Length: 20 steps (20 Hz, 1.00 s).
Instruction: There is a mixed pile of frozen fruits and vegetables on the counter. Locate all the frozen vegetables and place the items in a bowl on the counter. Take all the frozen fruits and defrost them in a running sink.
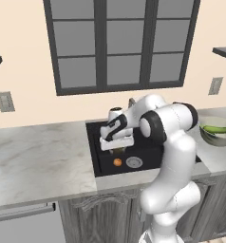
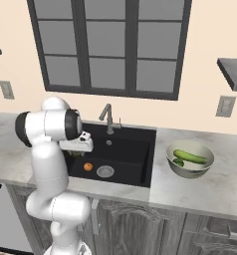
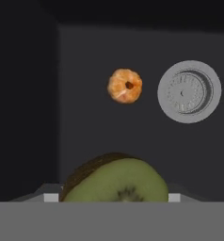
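- The sink (image 2: 135,144) already holds the orange fruit (image 3: 125,85), lying at nine o'clock of the drain (image 3: 189,92); I see no water running from the faucet (image 2: 107,117).
- The bowl (image 2: 205,168), on the table (image 2: 215,189) at three o'clock of the sink, holds the cucumber (image 2: 190,156) and the dark green piece (image 2: 178,162), so I judge the vegetables done.
- My claw (image 1: 117,148), over the basin, is gripping the olive-brown fruit (image 3: 116,181), a cut kiwi, not yet released.

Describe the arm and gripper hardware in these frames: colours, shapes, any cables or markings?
Glossy white arm of rounded tubular links with black bands at the joints. Its hand is a white block with a light grey gripper beneath. No cables or markings are visible. The fingertips are too hidden to describe.
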Available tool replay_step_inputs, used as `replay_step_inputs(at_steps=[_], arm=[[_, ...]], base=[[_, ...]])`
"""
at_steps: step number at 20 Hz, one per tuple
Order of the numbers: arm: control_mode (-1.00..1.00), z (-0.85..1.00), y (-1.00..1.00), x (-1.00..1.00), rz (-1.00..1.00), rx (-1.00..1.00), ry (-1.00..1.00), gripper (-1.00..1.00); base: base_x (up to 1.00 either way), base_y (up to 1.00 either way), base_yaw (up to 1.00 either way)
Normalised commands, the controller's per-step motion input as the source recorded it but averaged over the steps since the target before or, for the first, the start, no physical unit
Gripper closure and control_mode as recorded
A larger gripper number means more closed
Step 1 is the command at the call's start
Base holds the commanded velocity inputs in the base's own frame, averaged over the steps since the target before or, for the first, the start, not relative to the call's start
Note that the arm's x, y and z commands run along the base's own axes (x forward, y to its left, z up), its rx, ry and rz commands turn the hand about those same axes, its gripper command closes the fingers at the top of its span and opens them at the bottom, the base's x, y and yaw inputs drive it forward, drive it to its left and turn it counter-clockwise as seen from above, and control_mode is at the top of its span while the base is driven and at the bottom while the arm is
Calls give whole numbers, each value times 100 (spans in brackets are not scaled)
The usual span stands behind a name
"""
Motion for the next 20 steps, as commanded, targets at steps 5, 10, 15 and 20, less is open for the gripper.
replay_step_inputs(at_steps=[5, 10, 15, 20], arm=[[-100, -40, -11, 25, -10, -6, 12, 100], [-100, -38, -20, 21, -8, 0, 14, 100], [-100, -43, -20, 13, -7, 0, 12, 100], [-100, -35, -26, 1, -8, 0, 5, 100]], base=[[0, 0, 0], [0, 0, 0], [0, 0, 0], [0, 0, 0]])
